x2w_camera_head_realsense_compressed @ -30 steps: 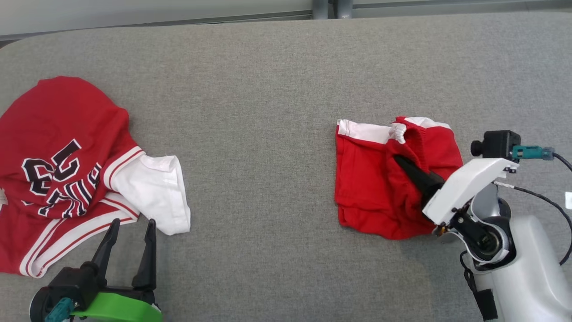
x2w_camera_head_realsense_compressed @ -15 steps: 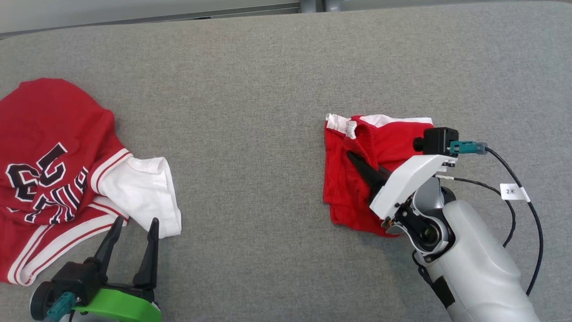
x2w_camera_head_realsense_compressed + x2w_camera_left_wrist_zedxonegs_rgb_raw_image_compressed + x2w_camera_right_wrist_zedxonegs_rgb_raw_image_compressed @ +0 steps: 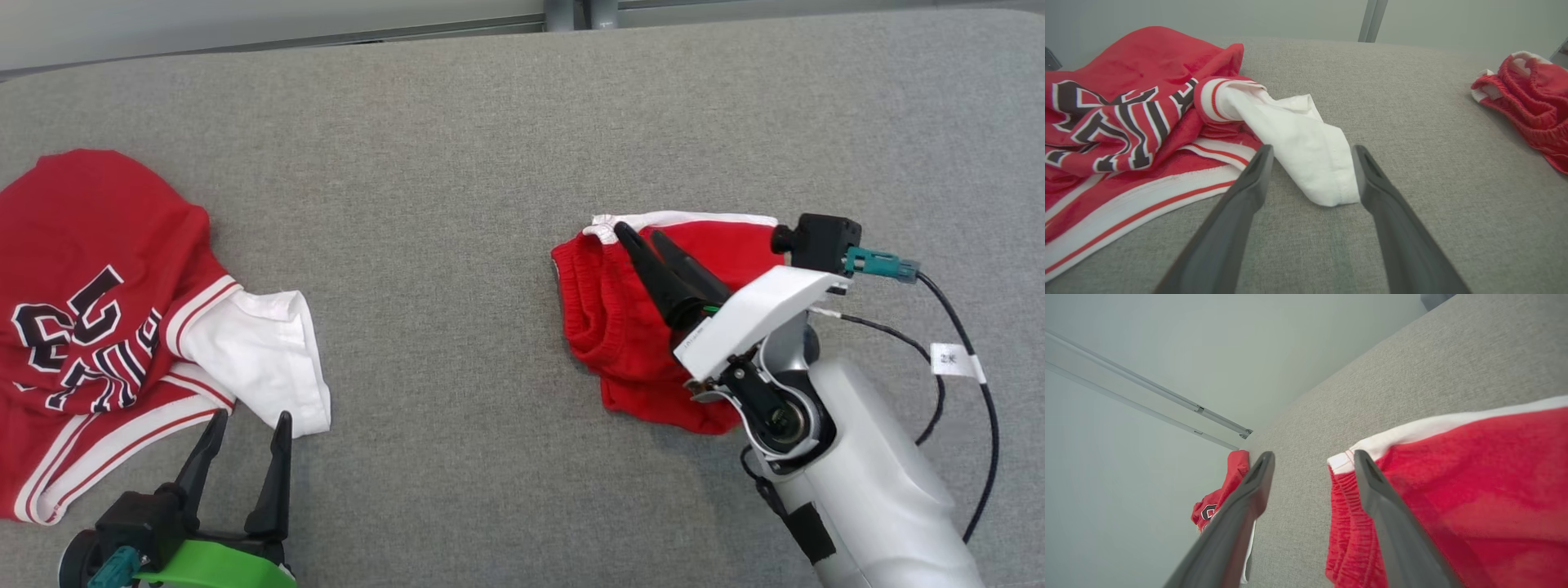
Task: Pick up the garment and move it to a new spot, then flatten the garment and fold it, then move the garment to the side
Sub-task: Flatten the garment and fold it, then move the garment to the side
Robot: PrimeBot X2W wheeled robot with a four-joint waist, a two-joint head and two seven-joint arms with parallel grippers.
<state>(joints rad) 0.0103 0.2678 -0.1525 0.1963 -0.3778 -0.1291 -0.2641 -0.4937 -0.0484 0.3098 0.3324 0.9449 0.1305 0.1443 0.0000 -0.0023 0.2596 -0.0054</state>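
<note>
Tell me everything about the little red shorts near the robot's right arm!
The red shorts are soft-looking cloth with a gathered waistband and a white band along the far edge. They lie folded up on the grey table. The open right gripper is over their far corner; I cannot tell if it touches.

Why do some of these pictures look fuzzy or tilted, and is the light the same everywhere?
Head view: even, soft light, no glare, jersey and shorts sharp, shadows faint. Left wrist view: the table bows slightly at its far edge from the wide lens, and the near fingers look soft. Right wrist view: tilted, with the close shorts blurred.
</note>
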